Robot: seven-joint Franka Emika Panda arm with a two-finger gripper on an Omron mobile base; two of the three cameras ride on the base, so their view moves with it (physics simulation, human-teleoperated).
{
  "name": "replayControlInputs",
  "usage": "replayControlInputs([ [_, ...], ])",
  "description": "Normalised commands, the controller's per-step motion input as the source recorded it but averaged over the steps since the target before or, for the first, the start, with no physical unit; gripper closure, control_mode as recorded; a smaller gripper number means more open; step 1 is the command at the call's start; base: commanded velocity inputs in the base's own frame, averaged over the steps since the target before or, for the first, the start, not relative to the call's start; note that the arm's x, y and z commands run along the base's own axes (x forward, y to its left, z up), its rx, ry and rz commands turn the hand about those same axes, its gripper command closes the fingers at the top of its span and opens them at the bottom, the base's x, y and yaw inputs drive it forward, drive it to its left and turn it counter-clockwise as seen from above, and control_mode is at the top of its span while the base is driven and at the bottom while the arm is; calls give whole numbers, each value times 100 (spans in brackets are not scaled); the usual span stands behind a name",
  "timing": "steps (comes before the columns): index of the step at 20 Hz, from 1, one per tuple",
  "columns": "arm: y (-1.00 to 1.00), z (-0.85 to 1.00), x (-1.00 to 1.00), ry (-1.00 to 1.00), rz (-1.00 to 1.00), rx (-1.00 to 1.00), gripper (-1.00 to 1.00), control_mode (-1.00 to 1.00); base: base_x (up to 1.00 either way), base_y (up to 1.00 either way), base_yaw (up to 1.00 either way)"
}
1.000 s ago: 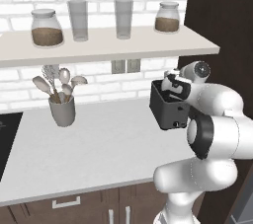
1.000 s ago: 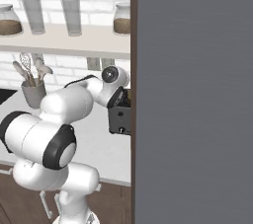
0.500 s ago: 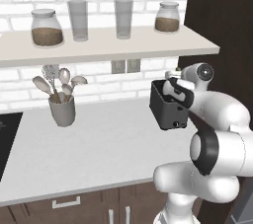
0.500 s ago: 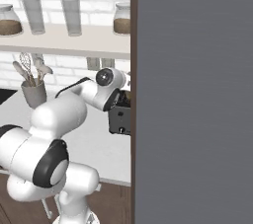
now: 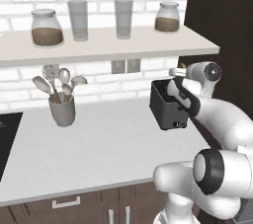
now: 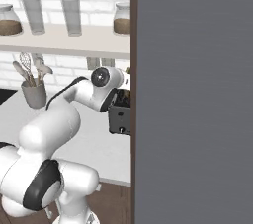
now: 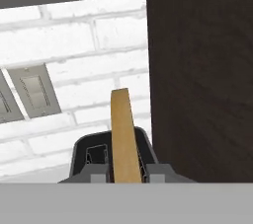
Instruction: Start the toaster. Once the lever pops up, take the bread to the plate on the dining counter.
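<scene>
The black toaster [image 5: 167, 110] stands at the right end of the brick-backed worktop, against a dark cabinet, and its front shows beside the cabinet edge [image 6: 120, 119]. My gripper [image 5: 181, 91] hangs just over its top slots. In the hand view the tan bread [image 7: 122, 134] stands upright between my fingertips [image 7: 100, 177]; its lower end reaches down to the toaster [image 7: 81, 156] and most of the slice rises above the slots. The gripper [image 7: 126, 177] is shut on the slice. The plate and the dining counter are out of view.
A tall dark cabinet [image 5: 222, 30] rises right beside the toaster. Above the toaster, a shelf [image 5: 108, 45] carries jars and glasses. A grey utensil holder [image 5: 62, 109] stands at the left, with a cooktop edge [image 5: 5, 139] beyond. Wall outlets [image 5: 124, 65] sit behind the worktop.
The arm's elbow and forearm have swung out to the right and lower. The hand has stayed over the toaster, shifting only slightly.
</scene>
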Motion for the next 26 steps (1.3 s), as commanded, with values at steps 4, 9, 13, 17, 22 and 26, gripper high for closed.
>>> replayControlInputs([
  [4,5,14,-70,0,0,0,100,-100,0,0,0],
  [9,21,33,-86,8,0,3,100,-100,0,0,0],
  [13,40,33,-100,12,0,4,100,-100,0,0,0],
  [17,61,13,-100,14,0,0,100,-100,0,0,0],
  [22,66,21,-100,3,1,0,100,-100,0,0,0],
  [26,95,11,-98,0,3,0,100,-100,0,0,0],
])
